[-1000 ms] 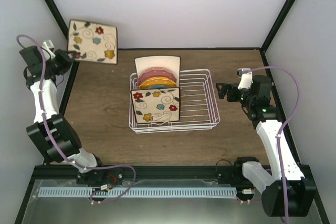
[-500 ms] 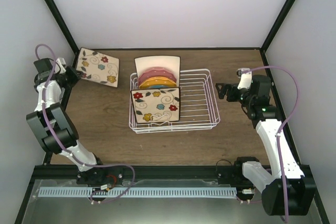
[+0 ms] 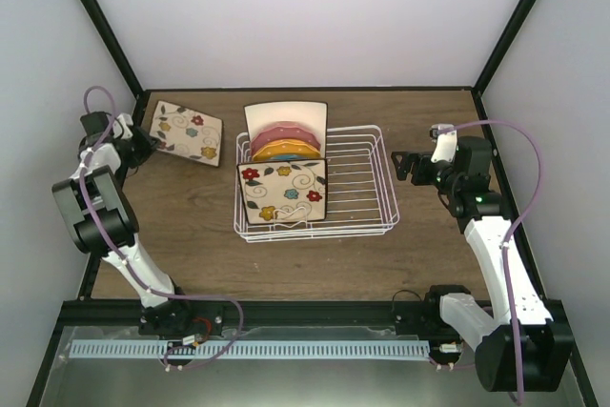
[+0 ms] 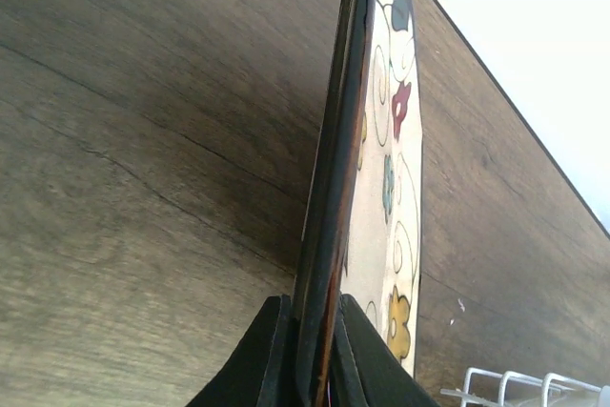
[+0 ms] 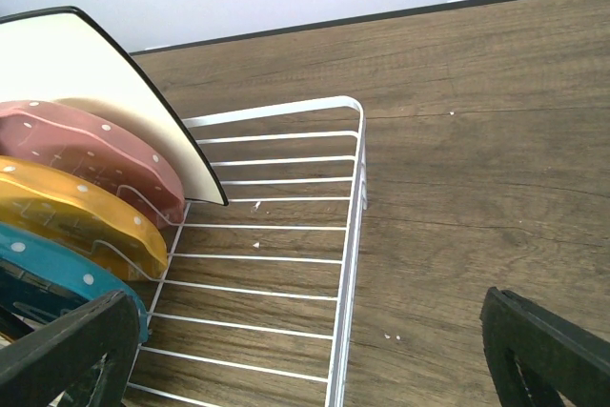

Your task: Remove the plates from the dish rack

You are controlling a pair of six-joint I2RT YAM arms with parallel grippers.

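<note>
My left gripper (image 3: 141, 145) is shut on the edge of a square cream floral plate (image 3: 187, 131), held low over the table at the far left; the left wrist view shows the plate (image 4: 386, 140) edge-on between my fingers (image 4: 265, 350). The white wire dish rack (image 3: 367, 226) stands mid-table. It holds a second floral square plate (image 3: 282, 191) at the front, then blue, orange (image 3: 286, 151) and pink (image 3: 284, 132) round plates, and a plain cream square plate (image 3: 286, 113) at the back. My right gripper (image 3: 408, 164) is open and empty just right of the rack (image 5: 355, 197).
Black frame posts and white walls close in the table on the left, right and far sides. The rack's right half holds no plates. Bare wood lies in front of the rack and around the held plate.
My left arm has brought the floral plate down and to the right, from high near the left wall to low over the table. The right arm has not moved.
</note>
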